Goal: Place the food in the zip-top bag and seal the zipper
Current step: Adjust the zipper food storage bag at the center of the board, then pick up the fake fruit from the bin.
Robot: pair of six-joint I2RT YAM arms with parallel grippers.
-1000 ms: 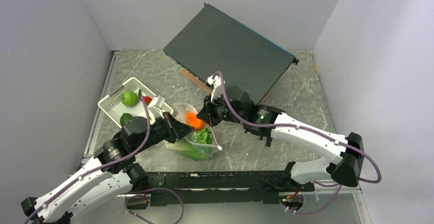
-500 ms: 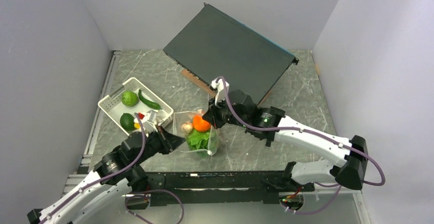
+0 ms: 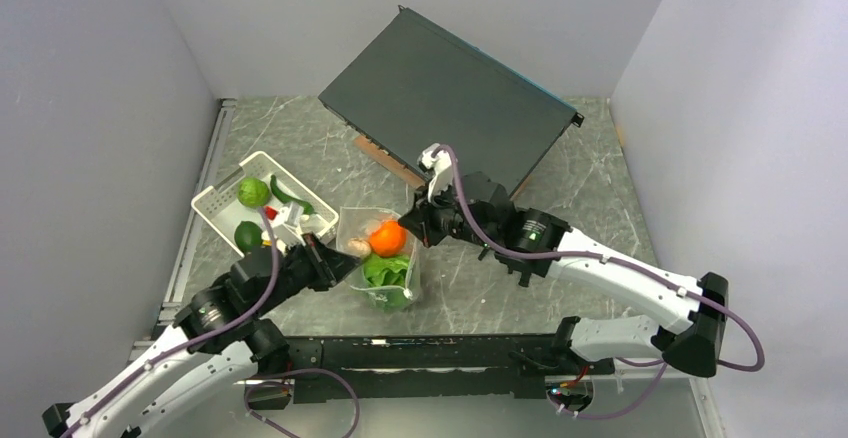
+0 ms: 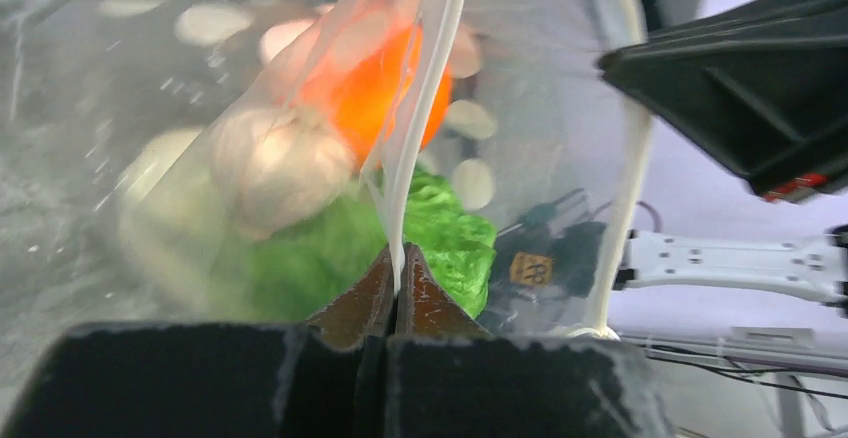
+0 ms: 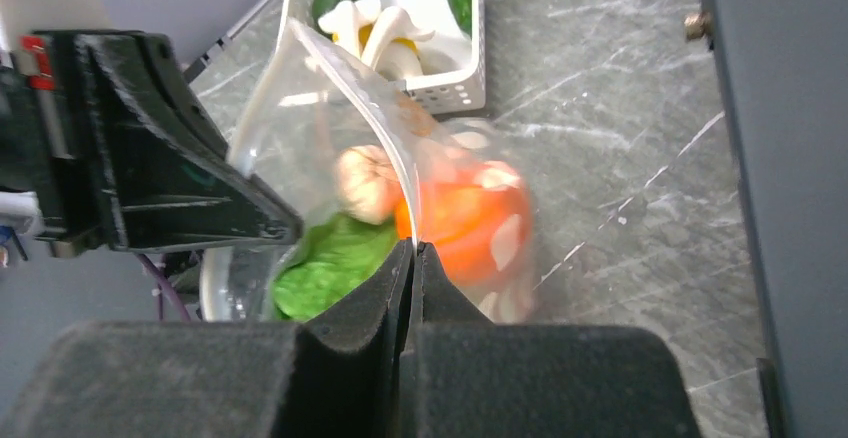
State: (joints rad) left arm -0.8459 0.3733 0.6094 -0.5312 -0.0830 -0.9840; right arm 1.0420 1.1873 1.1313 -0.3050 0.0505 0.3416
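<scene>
Resting beside a white perforated basket [image 3: 218, 201], the clear dotted plastic bag [image 3: 385, 268] had its zipper [image 4: 425, 108] pinched tight by left gripper [image 4: 395, 270] and right gripper [image 5: 415, 251].

The left arm [image 3: 170, 370] and right arm [image 3: 620, 276] have white links dotted with small dark screws, joined by rounded black joints, and a purple cable [image 3: 757, 343] loops along each. A green light [image 3: 541, 226] glows on one right joint, and a red mark [image 3: 272, 212] sits at the left wrist. The left claw [image 4: 397, 273] and right claw [image 5: 415, 258] are matte black, with wedge-shaped fingers.
</scene>
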